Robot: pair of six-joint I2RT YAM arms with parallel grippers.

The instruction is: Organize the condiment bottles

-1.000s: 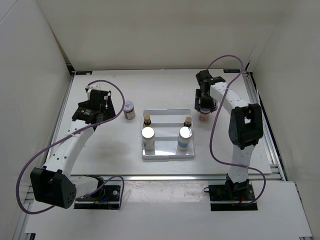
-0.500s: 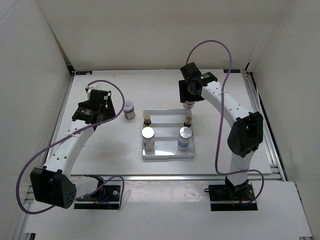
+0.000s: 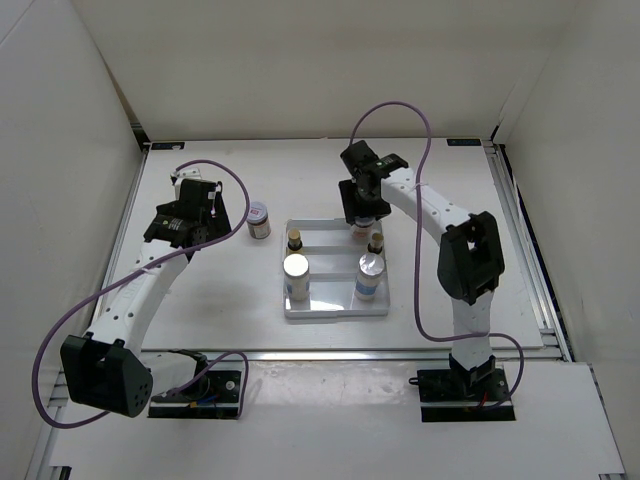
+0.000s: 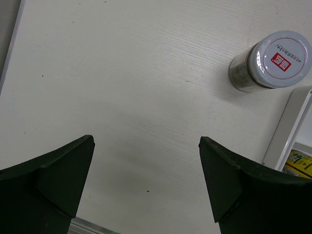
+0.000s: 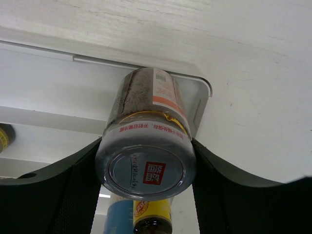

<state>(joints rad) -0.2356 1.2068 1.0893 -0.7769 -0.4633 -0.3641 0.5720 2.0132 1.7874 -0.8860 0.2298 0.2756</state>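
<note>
The left jar [image 4: 270, 61] has a grey-white lid ringed in thin red, with a red square bearing white characters; its body is speckled brown. The right jar [image 5: 146, 161] shows the same red square on a white lid (beyond it a yellow band, an orange label stripe, dark brown speckle). The tray [image 5: 58, 92] is white, the table [image 4: 122, 73] white with faint grain. The cables [image 3: 390, 104] are purple; the arms [image 3: 150, 290] are white with black joints.

left end effector [image 4: 146, 141] spread wide | right end effector [image 5: 146, 168] gripping jar [image 5: 146, 112]
</note>
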